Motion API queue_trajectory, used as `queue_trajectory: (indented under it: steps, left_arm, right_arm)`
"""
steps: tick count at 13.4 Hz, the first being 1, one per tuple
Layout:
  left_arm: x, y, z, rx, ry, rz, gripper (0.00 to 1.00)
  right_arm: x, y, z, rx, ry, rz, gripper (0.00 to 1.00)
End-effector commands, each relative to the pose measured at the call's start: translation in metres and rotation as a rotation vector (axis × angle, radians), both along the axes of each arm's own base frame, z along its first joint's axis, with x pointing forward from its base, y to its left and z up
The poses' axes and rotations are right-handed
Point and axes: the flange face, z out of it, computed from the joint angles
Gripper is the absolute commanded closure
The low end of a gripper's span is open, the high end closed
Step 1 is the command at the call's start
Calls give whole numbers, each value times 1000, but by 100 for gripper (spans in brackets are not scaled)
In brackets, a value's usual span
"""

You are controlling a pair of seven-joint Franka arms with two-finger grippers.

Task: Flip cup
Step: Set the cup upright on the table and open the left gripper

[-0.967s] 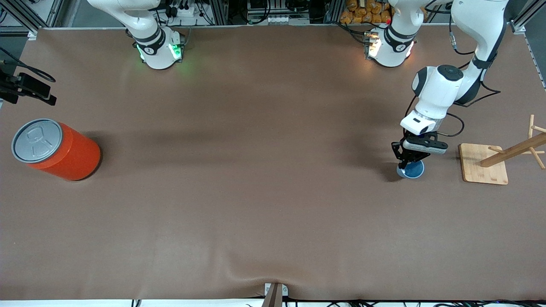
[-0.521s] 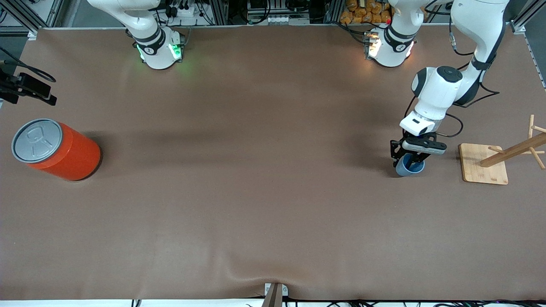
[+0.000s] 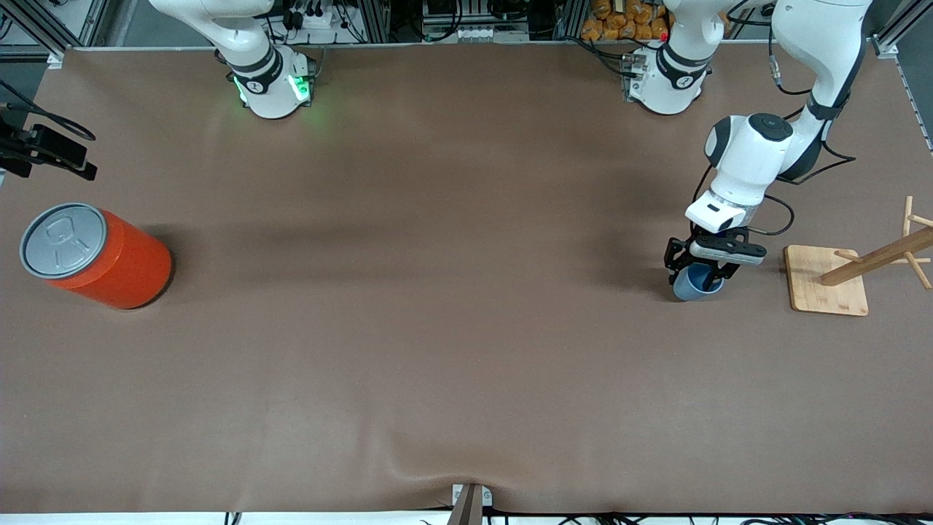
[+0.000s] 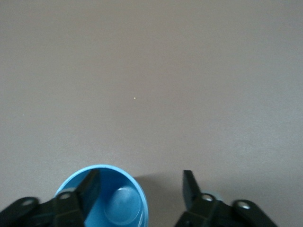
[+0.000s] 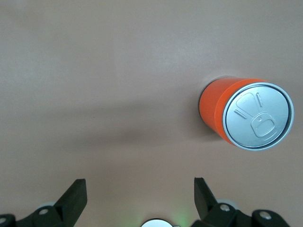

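The light-blue cup [image 3: 689,291] stands mouth up on the brown table, toward the left arm's end, beside a wooden stand. My left gripper [image 3: 698,270] hangs just over it, open. In the left wrist view one finger [image 4: 89,188] reaches inside the cup [image 4: 120,210], while the other finger [image 4: 189,185] stands outside, well off its wall; the left gripper [image 4: 140,182] straddles the rim without gripping it. My right gripper [image 5: 138,187] is open and empty over bare table near its own base, and is at the left edge of the front view.
A large orange can [image 3: 98,257] with a grey lid stands at the right arm's end, also seen as the can [image 5: 246,116]. A wooden base plate [image 3: 827,288] with a leaning peg rack [image 3: 885,251] sits close beside the cup. My right gripper [image 3: 47,149] juts in above the can.
My left gripper's fingers have spread apart and let go of the cup's wall. The cup stays upright on the table. The right arm has not moved.
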Motion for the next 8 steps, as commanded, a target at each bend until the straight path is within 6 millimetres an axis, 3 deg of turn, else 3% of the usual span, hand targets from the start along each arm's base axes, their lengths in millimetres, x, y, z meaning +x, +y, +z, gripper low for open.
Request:
queue_trajectory:
  steps: [1, 2, 5, 8]
  left_arm:
    - [1, 2, 11, 14, -23, -18, 5]
    - [1, 2, 15, 18, -19, -17, 0]
    - [11, 1, 34, 51, 15, -15, 0]
    - [44, -2, 73, 112, 95, -8, 0]
  right_arm:
    - [-2, 3, 2, 1, -4, -9, 0]
    - [-2, 3, 2, 1, -4, -9, 0]
    - [-2, 3, 2, 1, -4, -9, 0]
    - [-2, 3, 2, 1, -4, -9, 0]
